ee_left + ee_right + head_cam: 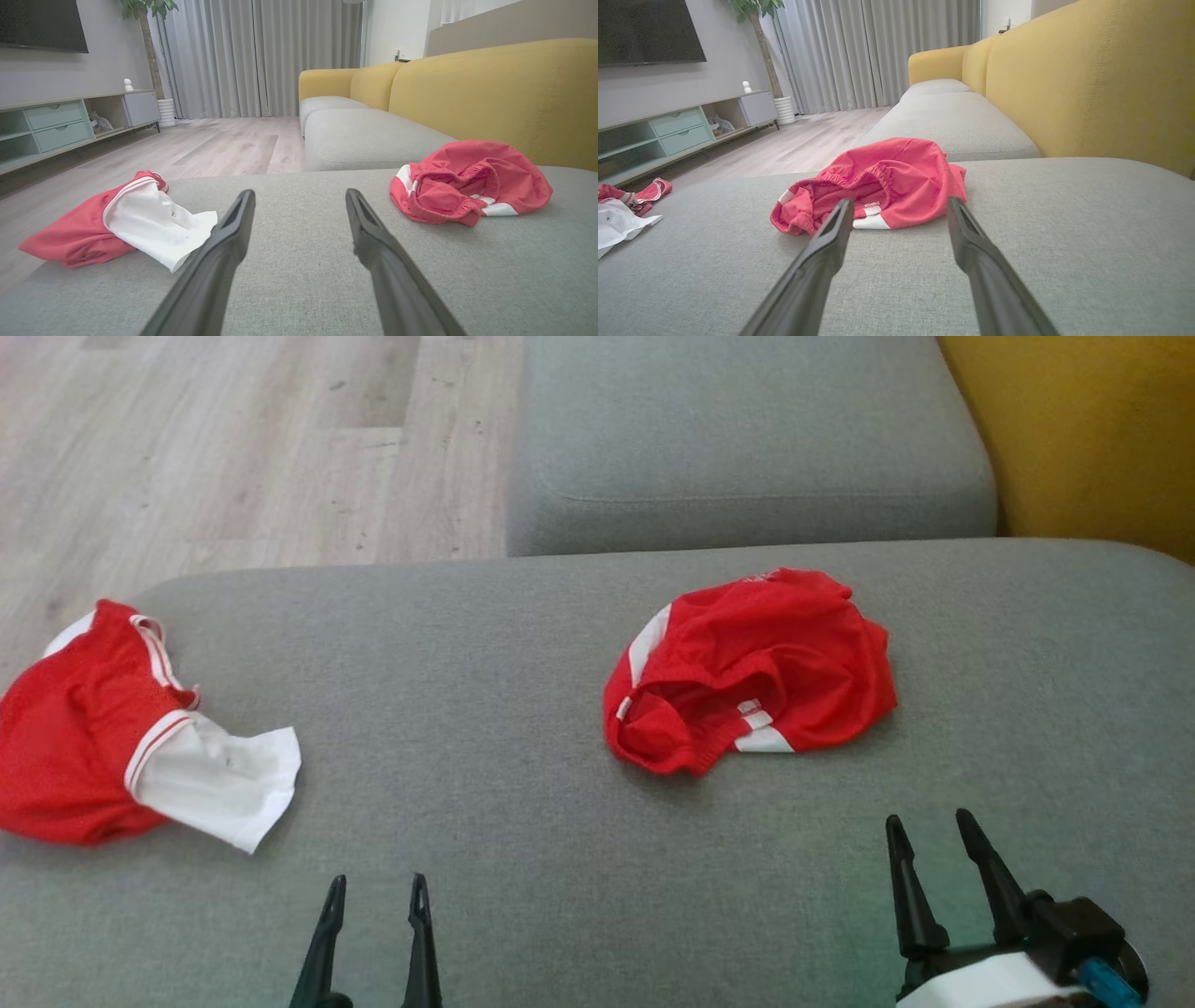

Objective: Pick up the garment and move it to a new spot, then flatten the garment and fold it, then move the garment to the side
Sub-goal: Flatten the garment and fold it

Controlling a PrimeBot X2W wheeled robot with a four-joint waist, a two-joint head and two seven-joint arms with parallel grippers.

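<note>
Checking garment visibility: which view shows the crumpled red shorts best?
The head view: the red shorts lie whole, seen from above, nothing in front. The right wrist view shows them closer but low-angled, a fingertip overlapping the near edge. The left wrist view shows them side-on, off to the right.

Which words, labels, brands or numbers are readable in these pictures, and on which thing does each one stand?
No text can be read.
Red shorts: faint white marks on the far edge, too blurred to read; a small white patch by the waistband, too small to read.
Red and white garment: no text seen.
</note>
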